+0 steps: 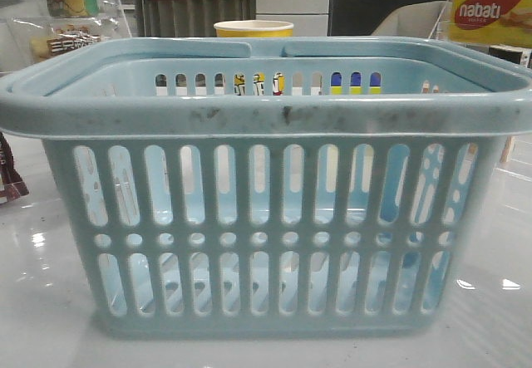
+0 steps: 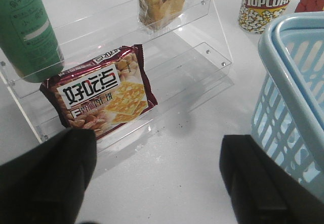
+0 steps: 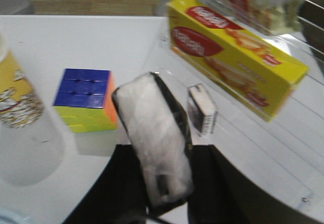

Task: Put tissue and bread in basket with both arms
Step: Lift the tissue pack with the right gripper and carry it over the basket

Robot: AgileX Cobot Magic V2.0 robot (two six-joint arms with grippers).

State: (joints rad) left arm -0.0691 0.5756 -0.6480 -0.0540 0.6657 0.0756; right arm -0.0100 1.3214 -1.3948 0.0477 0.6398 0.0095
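Glossy white tabletop fills your front view, the basket (image 1: 266,185) dead centre. Left wrist view: your left gripper (image 2: 157,176) is spread wide, empty — the bread (image 2: 163,0) sits at top centre. Right wrist view: your right gripper (image 3: 164,183) pinches the tissue (image 3: 154,138).

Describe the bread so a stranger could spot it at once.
Start at the clear acrylic stepped shelf left of the basket. On its upper step stands the bread, golden in a clear bag. The biscuit packet one step below is opaque maroon instead.
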